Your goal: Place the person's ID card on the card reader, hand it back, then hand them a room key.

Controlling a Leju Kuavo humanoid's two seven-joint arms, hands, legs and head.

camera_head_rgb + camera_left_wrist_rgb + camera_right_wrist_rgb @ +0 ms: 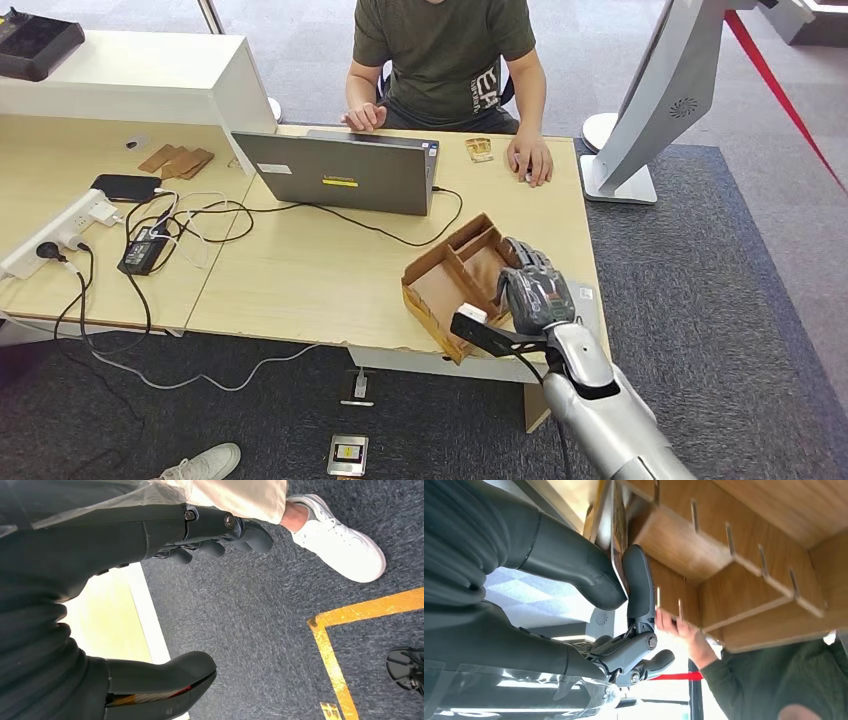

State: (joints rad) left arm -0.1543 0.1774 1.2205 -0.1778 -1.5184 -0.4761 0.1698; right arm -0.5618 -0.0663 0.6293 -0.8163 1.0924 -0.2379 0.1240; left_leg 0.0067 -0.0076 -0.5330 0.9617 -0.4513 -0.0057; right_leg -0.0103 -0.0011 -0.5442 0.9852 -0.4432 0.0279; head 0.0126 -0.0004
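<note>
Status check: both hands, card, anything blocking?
Right hand in the wooden box, pinching a card. Left hand hangs over carpet, holding nothing. Person's hand rests on the desk beyond; nothing blocking.

Head view: high on the robot, facing forward and down across the desk to the seated person. Right wrist view: close behind the right hand, at the wooden tray; the tray and person also appear from the head. Left wrist view: behind the left hand, facing the carpet.
</note>
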